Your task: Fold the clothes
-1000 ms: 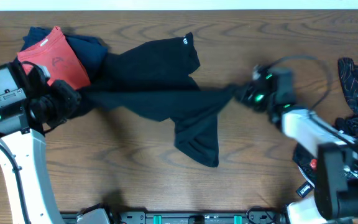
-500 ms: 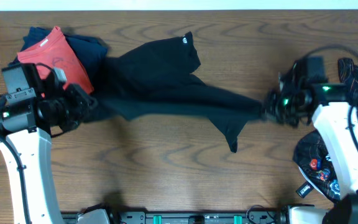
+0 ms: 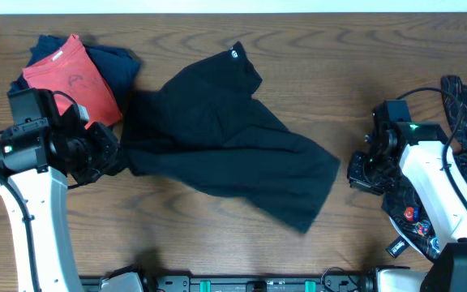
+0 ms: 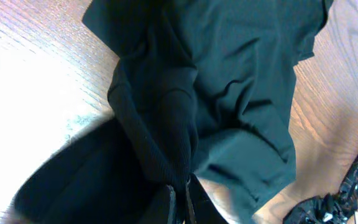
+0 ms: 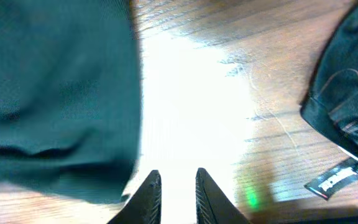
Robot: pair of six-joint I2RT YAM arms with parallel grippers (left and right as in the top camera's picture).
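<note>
Left claw (image 4: 180, 202), tips lost in folds, pinches the limp black garment (image 3: 225, 138). Right claw (image 5: 178, 193) slightly parted, empty

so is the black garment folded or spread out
Spread out, not folded: the black garment lies loose and rumpled across the table, its left end pinched in the left gripper.

Robotics lab workstation: 2 white robot arms (image 3: 35, 219) mounted at a wood-grain table (image 3: 314, 49) spread beneath their jaws.
</note>
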